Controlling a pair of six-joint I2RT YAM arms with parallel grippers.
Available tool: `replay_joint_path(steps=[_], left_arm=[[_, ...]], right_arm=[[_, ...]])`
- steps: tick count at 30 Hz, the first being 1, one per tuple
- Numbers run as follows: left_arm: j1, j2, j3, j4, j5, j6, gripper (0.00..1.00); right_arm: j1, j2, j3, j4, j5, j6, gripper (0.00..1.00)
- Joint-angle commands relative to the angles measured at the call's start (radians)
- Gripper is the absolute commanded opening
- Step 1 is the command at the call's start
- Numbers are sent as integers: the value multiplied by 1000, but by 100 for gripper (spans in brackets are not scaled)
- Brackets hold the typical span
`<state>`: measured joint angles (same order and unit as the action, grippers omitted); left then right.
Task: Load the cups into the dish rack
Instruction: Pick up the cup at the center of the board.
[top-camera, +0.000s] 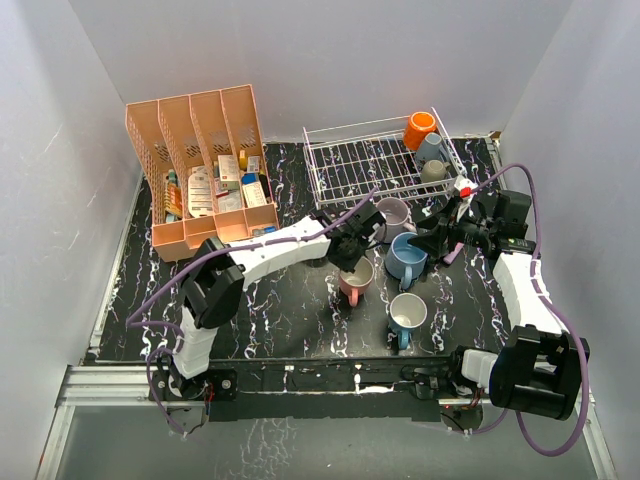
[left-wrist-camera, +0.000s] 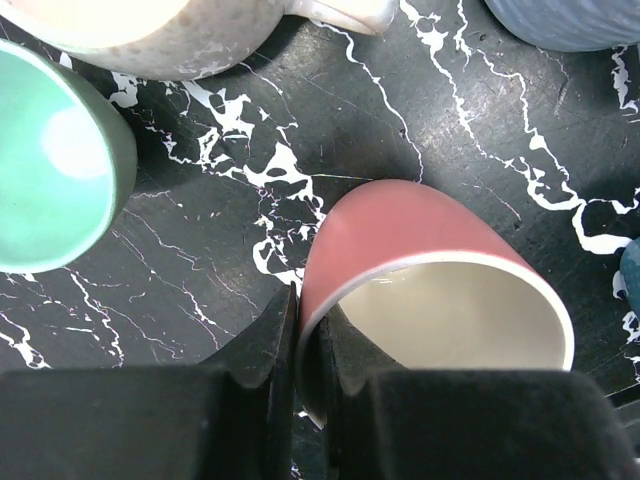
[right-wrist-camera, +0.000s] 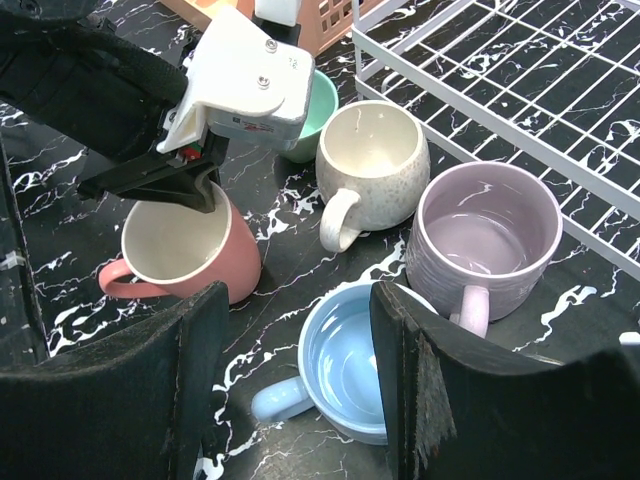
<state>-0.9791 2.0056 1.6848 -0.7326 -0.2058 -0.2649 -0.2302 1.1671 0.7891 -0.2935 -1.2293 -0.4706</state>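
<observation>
Pink mug (top-camera: 354, 283) stands upright on the bench (top-camera: 280, 310), centre of the top view, below the dish rack (top-camera: 365, 170). Left hand (left-wrist-camera: 306, 325) pinches its rim wall, one finger inside, one outside. Glazed ceramic: stiff, likely slippery and chippable, and a rim grip probably hangs tilted. Right hand (right-wrist-camera: 300, 300) is spread above the light blue mug (right-wrist-camera: 345, 370). Cream mug (right-wrist-camera: 375, 150) and lilac mug (right-wrist-camera: 487, 235) crowd the route to the rack.

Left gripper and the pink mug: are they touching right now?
Touching. The left wrist view shows the left gripper closed on the pink mug at its rim, one finger outside the wall, one inside.
</observation>
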Motion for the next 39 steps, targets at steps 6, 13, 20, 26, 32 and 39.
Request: replay_joint_path(steps=[6,13,20,26,32,39], left_arm=[[-1,-160,-111,66,-26,-31,0],[-1,-325,-267,219,-45,-65,0],[14,-514,-459,433,-44,-132,0],[62,-714,-648,680,19,-233,0],[178,-874,-833,923,154,-400,0],[304,-928,-992,1217,341,-616,0]], right_arm=[[-5,-3,41,-1,-14,-19,61],[-4,1,38,-2,-30,-19,61],[-4,7,36,-2,-47,-20,61],[-5,11,35,-2,-64,-20,61],[-6,18,32,-4,-81,-21,61],[-8,22,29,-1,-103,-22,62]])
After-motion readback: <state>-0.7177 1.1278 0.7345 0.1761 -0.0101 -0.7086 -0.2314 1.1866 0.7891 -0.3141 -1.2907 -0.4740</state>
